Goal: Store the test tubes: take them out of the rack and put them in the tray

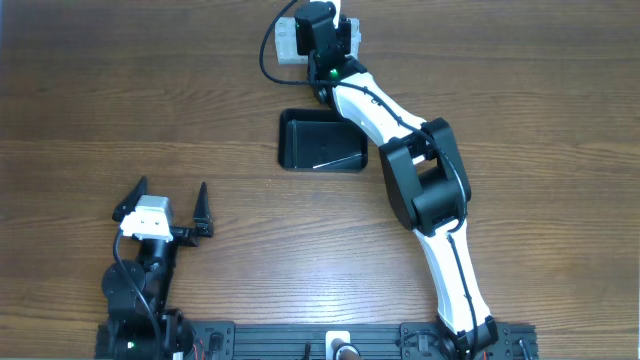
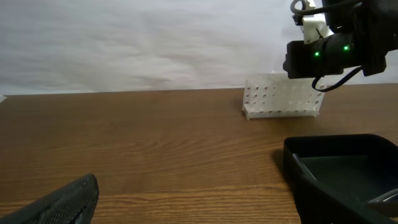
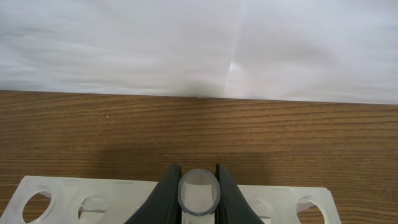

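So, the count: one white rack (image 1: pixel 287 40), one black tray (image 1: pixel 300 125), two test tubes that I can make out. The rack sits by the far edge of the table (image 1: pixel 120 90), about halfway along it. The tray is just on the near side of the rack, close to it but not touching.

The right gripper (image 3: pixel 198 177) is right over the rack, with both fingers clamped on the rim of one test tube (image 3: pixel 199 193), which stands upright in the rack's top row of holes. Can't tell whether its bottom end is clear of the hole.

The other tube (image 1: pixel 337 160) lies flat and slanted inside the tray, along its near wall.

The left gripper (image 1: pixel 172 186) is down by the near-left corner of the table, well apart from everything, fingers spread wide and holding nothing.
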